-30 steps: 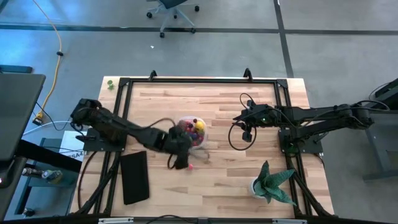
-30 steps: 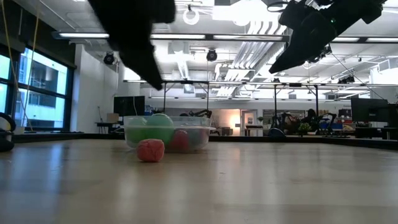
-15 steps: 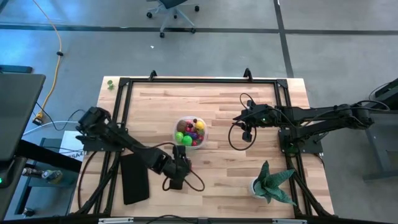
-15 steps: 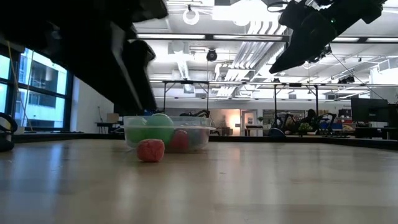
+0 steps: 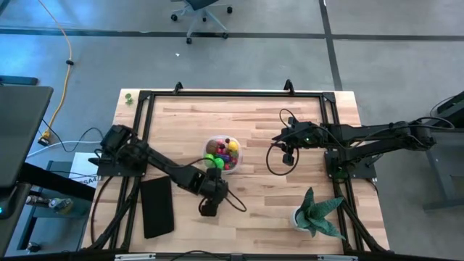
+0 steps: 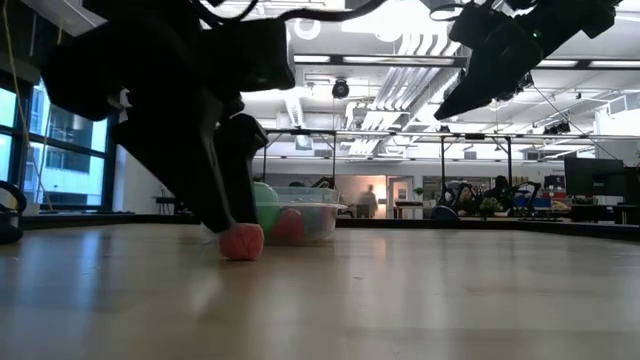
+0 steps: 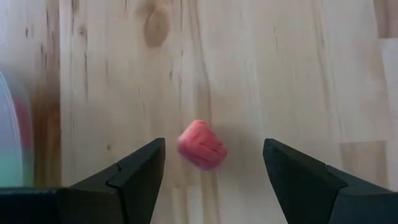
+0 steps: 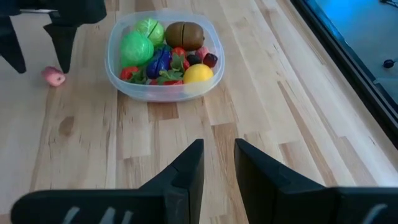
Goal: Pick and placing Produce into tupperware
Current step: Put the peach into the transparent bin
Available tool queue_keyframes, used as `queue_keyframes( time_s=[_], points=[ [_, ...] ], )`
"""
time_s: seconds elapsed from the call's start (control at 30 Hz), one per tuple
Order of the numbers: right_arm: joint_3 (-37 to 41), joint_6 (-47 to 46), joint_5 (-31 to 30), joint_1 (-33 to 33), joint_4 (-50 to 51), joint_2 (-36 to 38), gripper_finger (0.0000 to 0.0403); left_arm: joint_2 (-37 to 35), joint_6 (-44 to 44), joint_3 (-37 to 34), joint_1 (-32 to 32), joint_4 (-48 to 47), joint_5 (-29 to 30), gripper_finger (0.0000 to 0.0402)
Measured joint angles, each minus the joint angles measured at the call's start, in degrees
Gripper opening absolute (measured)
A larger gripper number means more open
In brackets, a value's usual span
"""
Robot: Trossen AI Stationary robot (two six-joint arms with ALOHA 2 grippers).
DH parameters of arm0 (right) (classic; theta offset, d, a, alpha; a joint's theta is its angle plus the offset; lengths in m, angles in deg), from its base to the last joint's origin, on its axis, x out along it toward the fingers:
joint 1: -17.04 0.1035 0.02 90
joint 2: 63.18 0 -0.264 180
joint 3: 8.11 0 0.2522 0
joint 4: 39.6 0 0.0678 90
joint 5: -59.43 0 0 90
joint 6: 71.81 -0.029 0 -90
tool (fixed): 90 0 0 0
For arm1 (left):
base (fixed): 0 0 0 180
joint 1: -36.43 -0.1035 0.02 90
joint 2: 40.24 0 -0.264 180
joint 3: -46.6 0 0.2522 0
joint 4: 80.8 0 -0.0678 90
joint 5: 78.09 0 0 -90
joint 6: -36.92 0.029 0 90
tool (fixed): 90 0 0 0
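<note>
Left gripper (image 7: 211, 171): I had jaws wide open, empty, straddling lone pink produce piece (image 7: 202, 144) on table (image 5: 290, 210). Tupperware (image 8: 163, 53) just beside, filled with produce. Right gripper (image 8: 219, 171): jaws narrowly parted, empty, parked well apart.

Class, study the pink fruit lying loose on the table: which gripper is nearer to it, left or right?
Left. The left gripper is open with its fingers either side of the pink fruit, not yet touching. The right gripper hangs well off, beyond the tupperware.
</note>
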Motion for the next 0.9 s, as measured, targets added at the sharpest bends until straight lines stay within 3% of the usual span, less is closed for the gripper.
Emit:
queue_keyframes(
  time_s=[0.67,0.9],
  points=[
    [0.0,0.0,0.01,0.0,0.34,0.02,0.0079,3.11,0.98,0.11,-1.72,1.92,-4.56,0.0259],
    [0.0,0.0,0.01,0.01,0.6,0.02,0.0079,3.13,0.96,0.04,-1.73,2.34,-4.18,0.0217]
  ],
)
